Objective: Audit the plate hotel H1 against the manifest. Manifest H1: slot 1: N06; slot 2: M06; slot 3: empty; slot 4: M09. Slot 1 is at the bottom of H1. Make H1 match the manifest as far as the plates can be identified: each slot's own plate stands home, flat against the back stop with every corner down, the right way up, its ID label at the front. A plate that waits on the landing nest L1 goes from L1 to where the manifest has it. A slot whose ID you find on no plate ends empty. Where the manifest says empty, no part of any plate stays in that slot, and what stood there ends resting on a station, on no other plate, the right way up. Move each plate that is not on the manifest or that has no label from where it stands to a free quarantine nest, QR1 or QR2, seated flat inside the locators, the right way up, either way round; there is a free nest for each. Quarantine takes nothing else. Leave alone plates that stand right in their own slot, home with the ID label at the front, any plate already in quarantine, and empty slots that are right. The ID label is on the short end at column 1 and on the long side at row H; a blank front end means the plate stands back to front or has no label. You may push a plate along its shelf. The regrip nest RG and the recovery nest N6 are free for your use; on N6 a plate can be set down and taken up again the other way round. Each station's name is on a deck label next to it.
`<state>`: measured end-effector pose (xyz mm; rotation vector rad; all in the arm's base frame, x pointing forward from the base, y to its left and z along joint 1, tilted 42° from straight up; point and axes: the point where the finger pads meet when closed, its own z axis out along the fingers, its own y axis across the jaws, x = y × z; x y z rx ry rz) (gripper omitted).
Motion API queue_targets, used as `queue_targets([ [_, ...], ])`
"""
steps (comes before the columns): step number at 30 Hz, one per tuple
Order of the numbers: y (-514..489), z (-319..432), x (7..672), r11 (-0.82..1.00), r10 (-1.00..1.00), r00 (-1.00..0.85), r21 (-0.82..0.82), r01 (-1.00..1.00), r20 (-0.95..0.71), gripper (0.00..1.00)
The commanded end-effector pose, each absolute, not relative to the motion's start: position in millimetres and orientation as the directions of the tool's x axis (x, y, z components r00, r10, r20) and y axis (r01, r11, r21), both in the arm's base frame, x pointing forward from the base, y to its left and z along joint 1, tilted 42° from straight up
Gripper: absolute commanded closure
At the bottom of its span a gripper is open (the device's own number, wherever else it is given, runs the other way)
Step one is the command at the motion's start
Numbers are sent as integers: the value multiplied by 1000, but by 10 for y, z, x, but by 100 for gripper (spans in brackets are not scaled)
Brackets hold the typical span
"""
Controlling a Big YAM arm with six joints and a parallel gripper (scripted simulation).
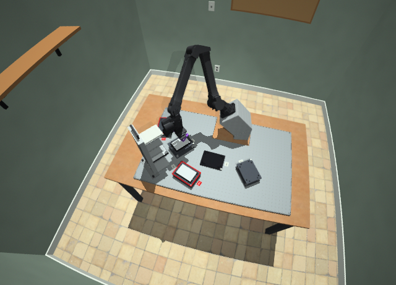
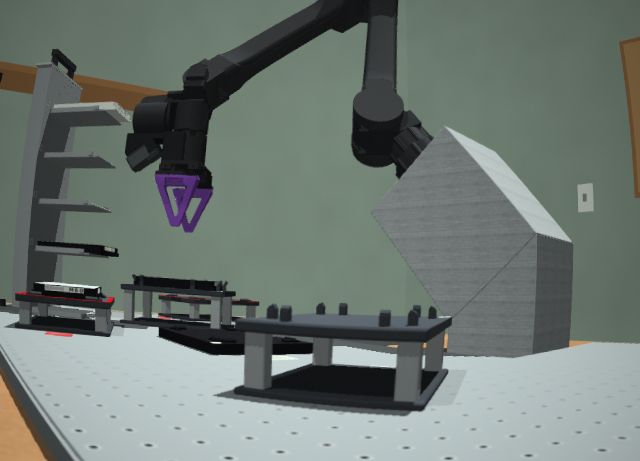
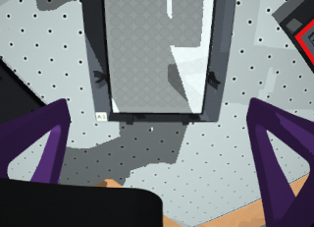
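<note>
Grey pegboard deck [image 1: 271, 192] on wooden counter [image 1: 300, 180], tiled floor [image 1: 192, 263], green walls, hand [image 2: 184, 227] wide, holding nothing, above plate [image 3: 157, 44]

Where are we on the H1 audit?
Done: a white-topped plate sits in the red-rimmed quarantine nest. In hand: nothing; the purple-fingered gripper hangs open above a grey-topped plate lying on a dark nest. Left: the grey plate hotel shows one dark plate on a low shelf, a white plate on the top shelf, middle shelves look bare; labels unreadable, match unconfirmed.
</note>
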<state>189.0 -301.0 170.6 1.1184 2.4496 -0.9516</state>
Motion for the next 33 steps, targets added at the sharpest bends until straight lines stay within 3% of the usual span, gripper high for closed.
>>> queue_targets([
  [1,-3005,2026,1999,463,549,-628,-425,778,-552,0],
  [33,-2480,2602,1987,464,551,-623,-416,782,-556,0],
])
